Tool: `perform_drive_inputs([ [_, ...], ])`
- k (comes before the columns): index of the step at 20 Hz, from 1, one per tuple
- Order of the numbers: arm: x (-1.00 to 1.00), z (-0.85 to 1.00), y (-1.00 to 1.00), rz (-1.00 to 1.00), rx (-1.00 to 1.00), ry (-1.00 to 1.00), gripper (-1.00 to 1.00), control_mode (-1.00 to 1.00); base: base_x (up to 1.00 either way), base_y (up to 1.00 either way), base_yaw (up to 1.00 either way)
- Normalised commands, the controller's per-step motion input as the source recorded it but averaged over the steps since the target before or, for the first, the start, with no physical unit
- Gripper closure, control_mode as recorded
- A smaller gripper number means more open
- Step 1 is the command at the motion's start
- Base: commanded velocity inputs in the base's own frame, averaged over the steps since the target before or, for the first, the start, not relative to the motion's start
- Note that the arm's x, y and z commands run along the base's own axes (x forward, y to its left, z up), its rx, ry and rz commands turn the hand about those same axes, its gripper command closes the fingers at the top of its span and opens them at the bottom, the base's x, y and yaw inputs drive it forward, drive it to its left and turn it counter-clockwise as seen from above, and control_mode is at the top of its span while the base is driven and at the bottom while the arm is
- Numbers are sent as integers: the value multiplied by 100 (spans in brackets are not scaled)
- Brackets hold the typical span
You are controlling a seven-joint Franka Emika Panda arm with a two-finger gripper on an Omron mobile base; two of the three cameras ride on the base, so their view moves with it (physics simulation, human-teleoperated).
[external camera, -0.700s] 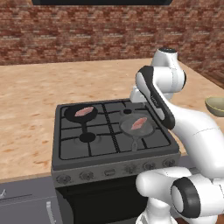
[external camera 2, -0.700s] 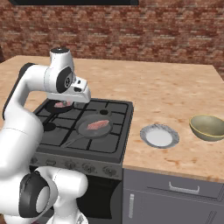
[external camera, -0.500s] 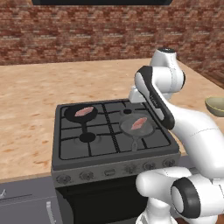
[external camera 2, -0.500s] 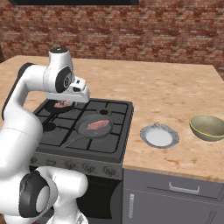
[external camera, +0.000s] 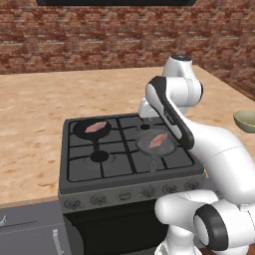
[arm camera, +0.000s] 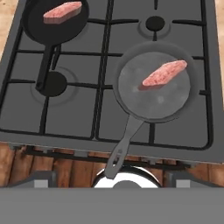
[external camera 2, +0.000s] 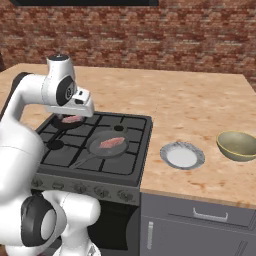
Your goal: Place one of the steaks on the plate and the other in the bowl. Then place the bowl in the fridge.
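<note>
Two steaks lie on the stove. One steak rests in the grey frying pan. The other steak lies in the black skillet. My gripper hangs high over the stove's front part, open, with nothing between its fingers; its hand hovers above the skillet side. On the counter right of the stove sit the plate and, farther right, the bowl. The fridge is out of view.
The grey pan's handle points toward the stove's front edge, and the skillet's handle runs over the left burners. A brick wall backs the wooden counter. Grey cabinet drawers sit under the plate.
</note>
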Motion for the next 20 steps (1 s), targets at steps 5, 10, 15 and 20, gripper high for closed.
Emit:
perform_drive_inputs([
  [5,11,-6,26,7,5,0,-100,-100,0,0,0],
  [10,22,-12,27,8,4,0,-100,-100,0,0,0],
  [15,12,-7,15,0,9,0,-100,-100,0,0,0],
  [20,0,0,25,-6,4,0,-100,-100,0,0,0],
])
